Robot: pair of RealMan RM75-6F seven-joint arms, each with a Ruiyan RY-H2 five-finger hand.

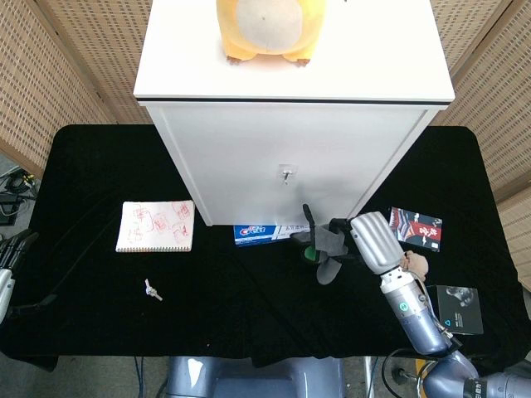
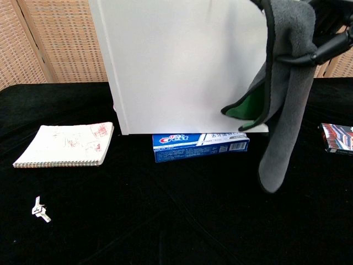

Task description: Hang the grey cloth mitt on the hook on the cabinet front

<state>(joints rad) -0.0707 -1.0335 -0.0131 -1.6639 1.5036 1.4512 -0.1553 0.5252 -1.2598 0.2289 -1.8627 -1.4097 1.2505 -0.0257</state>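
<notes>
My right hand [image 1: 372, 239] holds the grey cloth mitt [image 1: 326, 251] in the air, right of and below the small metal hook [image 1: 284, 174] on the white cabinet [image 1: 290, 149] front. In the chest view the mitt [image 2: 281, 94] hangs long and limp from dark fingers [image 2: 331, 47] at the top right, its black trim and green lining showing. The hook is out of the chest view. My left hand [image 1: 10, 253] rests at the far left table edge, holding nothing, fingers apart.
A blue toothpaste box [image 1: 274, 233] lies against the cabinet base. A sketched notepad [image 1: 155, 225] and a small metal key [image 1: 152, 289] lie left. A red-and-black packet [image 1: 414, 228], a small plush [image 1: 414, 264] and a black box [image 1: 453, 308] lie right. A yellow plush [image 1: 264, 29] sits on top.
</notes>
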